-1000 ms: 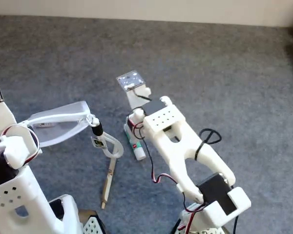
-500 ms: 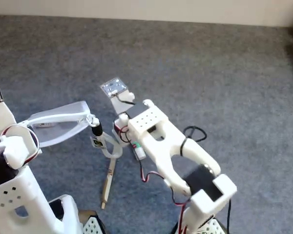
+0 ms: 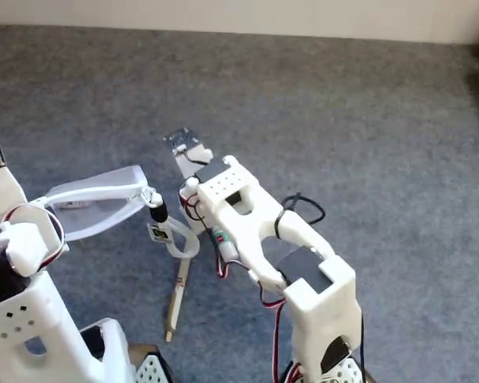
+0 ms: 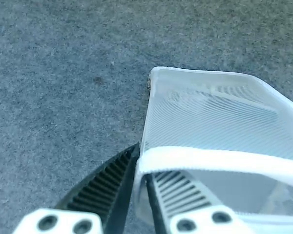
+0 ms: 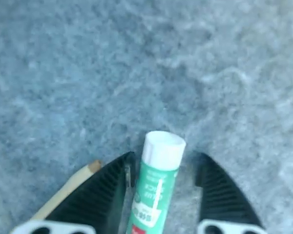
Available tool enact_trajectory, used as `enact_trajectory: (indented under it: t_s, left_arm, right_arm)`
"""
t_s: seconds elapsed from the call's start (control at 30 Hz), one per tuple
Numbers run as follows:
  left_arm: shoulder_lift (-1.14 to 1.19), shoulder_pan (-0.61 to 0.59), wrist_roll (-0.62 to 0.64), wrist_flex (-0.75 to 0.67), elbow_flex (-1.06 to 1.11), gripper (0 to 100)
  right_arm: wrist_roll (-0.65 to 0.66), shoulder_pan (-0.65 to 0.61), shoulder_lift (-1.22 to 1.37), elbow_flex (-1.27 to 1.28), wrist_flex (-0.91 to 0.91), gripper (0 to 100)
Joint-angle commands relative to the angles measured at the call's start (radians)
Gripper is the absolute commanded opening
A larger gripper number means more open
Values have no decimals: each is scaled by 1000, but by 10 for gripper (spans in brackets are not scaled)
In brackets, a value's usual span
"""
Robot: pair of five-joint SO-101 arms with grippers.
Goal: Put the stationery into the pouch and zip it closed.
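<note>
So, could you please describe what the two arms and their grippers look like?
Both are white plastic with hole-patterned plates and black servo blocks. The right arm carries red and black cables, the left arm a red, white and black bundle. The left gripper and right gripper have black fingers on white bases.

The carpet (image 3: 367,120) is mottled grey. The pouch (image 4: 210,117) is translucent white with fine ribbed stripes and a solid white zip band. The glue stick (image 5: 156,190) is green with white print, a white cap and a red band. The pencil (image 3: 176,299) is pale tan wood. The left tool (image 4: 142,165) and right tool (image 5: 164,157) are black and ridged.
</note>
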Motion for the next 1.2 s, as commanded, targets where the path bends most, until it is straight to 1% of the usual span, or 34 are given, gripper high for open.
enact_trajectory:
  t_s: [0.0, 0.1, 0.3, 0.47, 0.53, 0.63, 0.8, 1.17]
  left_arm:
    - [12, -16, -6, -25, 4, 11]
    - [12, -16, -6, -25, 5, 11]
    - [12, -16, -6, -25, 5, 11]
    - [12, -16, -6, -21, 5, 11]
    - [12, -16, -6, -21, 5, 11]
    - [12, -16, -6, -23, 5, 11]
    - [12, -16, -6, -23, 5, 11]
    - [12, -16, -6, -23, 5, 11]
  right_arm:
    - [-3, -13, -7, -56, -12, 102]
    - [-3, -13, -8, -54, -1, 94]
    - [-2, -15, -13, -58, 53, 22]
    - [0, -13, -13, -58, 70, 19]
    - [31, -15, -24, -58, 91, 15]
    - [54, -12, -74, -56, 116, 8]
    - [54, -10, -171, -42, 116, 8]
    - [46, -8, -325, 70, 107, 8]
